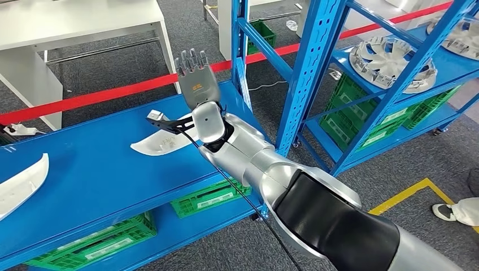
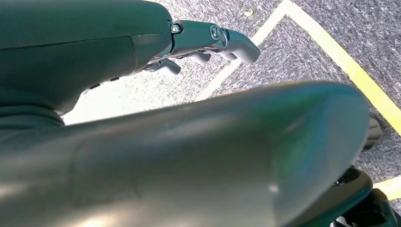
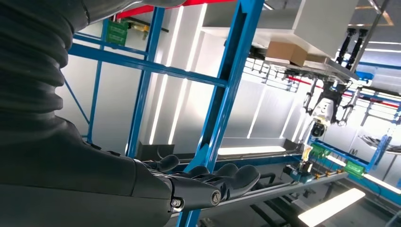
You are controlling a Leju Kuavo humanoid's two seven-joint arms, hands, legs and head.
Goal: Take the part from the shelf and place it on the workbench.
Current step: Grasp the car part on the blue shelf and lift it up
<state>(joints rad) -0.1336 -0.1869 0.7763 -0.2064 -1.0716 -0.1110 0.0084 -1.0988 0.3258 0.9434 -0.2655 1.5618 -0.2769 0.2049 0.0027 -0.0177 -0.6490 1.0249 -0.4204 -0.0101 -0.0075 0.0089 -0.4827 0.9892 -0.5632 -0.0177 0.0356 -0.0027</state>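
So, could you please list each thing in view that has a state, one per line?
right hand: raised above the workbench, fingers straight and apart, holding nothing
left hand: hanging over the floor, holding nothing
white part: lying flat on the blue workbench, not held
second white part: lying at the workbench's left end
wheel cover: lying on the shelf

white part (image 1: 162, 140), blue workbench (image 1: 101, 169), green crates (image 1: 209, 196)
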